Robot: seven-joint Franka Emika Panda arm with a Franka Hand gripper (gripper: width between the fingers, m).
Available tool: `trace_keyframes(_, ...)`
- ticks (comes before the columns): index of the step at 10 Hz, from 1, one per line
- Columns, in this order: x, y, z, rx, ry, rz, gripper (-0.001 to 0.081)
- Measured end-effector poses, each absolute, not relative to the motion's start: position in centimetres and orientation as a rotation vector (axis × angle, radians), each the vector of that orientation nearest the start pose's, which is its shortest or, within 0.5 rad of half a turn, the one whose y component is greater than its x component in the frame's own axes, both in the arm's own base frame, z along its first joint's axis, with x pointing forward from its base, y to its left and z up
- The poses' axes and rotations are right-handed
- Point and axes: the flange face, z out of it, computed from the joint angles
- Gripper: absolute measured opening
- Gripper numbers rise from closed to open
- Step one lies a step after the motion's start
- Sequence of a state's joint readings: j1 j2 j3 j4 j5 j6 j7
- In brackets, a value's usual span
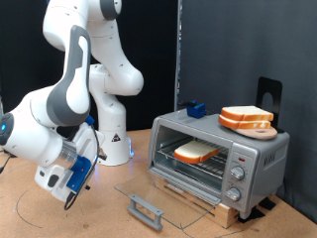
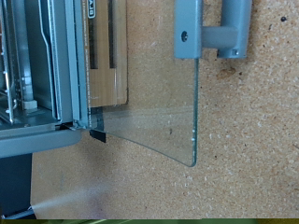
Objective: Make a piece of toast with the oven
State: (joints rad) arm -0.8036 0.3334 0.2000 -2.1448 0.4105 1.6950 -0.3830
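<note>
The oven (image 1: 220, 159) stands at the exterior view's right with its glass door (image 1: 168, 194) folded down flat and its grey bar handle (image 1: 147, 210) at the front. The piece of toast (image 1: 198, 151) lies on the wire rack inside. My gripper (image 1: 73, 194) hangs low over the table at the exterior view's left, away from the door and holding nothing that shows. The wrist view shows the open glass door (image 2: 154, 103), its handle (image 2: 211, 28) and the oven's front edge (image 2: 47, 75). My fingers do not show there.
More slices (image 1: 246, 119) are stacked on a round wooden board on the oven's top. A column of knobs (image 1: 236, 176) is on the oven's front right. A blue object (image 1: 194, 108) sits on the oven's top, toward the back left. A black stand (image 1: 269, 97) rises at the back right.
</note>
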Motion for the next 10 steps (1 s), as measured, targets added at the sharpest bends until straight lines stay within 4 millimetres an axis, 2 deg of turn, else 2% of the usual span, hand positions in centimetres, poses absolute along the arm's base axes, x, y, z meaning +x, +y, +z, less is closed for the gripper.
trace_keyframes(2, 41.0, -23.7, 21.8, -2.248, 0.491, 0.612, 0.0809)
trace_keyframes(7, 39.7, -22.2, 14.5, -2.238, 0.544, 0.610, 0.0809)
trace_keyframes(10, 39.3, -20.1, 13.2, -2.182, 0.552, 0.615, 0.0809)
